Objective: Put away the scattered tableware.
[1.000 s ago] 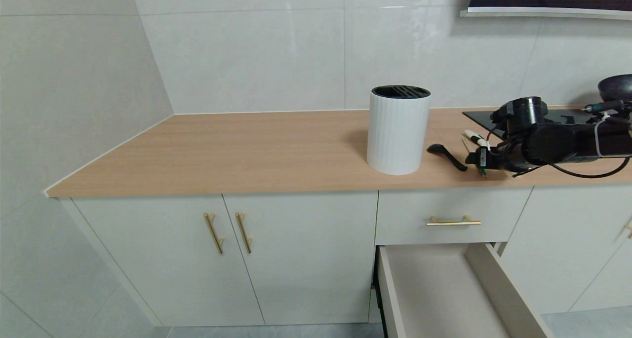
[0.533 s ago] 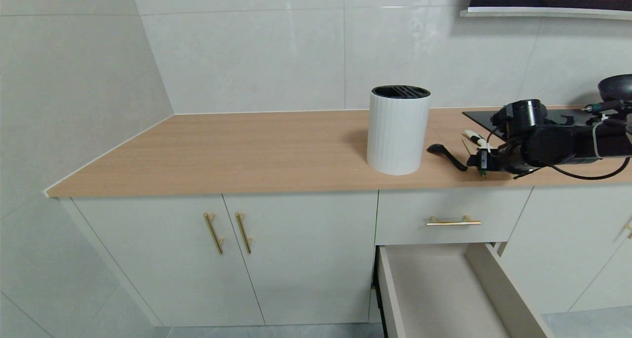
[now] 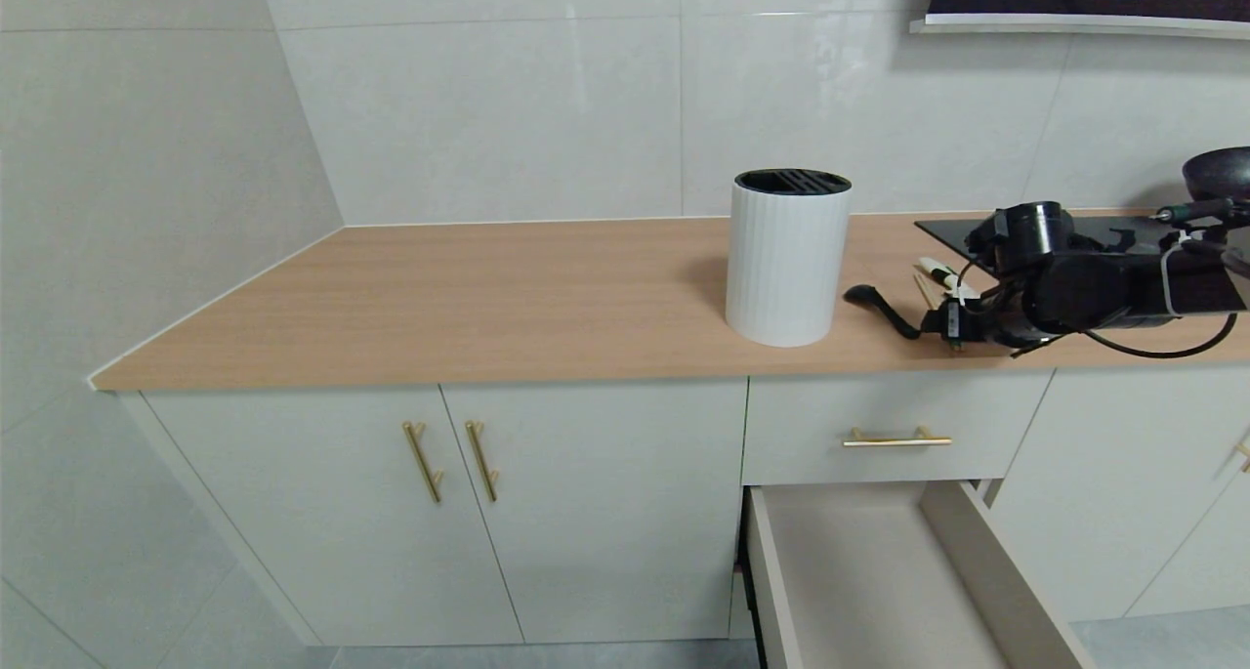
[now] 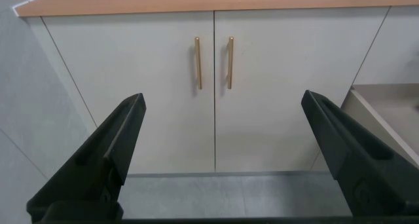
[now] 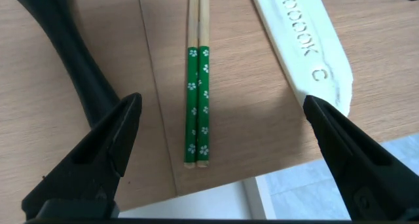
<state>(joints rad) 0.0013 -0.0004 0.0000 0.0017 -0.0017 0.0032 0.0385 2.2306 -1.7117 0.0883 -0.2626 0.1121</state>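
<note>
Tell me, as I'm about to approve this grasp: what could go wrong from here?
The chopsticks end close to the countertop's front edge; a clumsy close of the open right gripper might push them off. The black spoon and white utensil lie close on either side, so a finger might snag one.

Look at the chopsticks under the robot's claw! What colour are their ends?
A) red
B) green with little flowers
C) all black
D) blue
B: the chopsticks lying below the open right gripper have green ends dotted with small white flowers.
</note>
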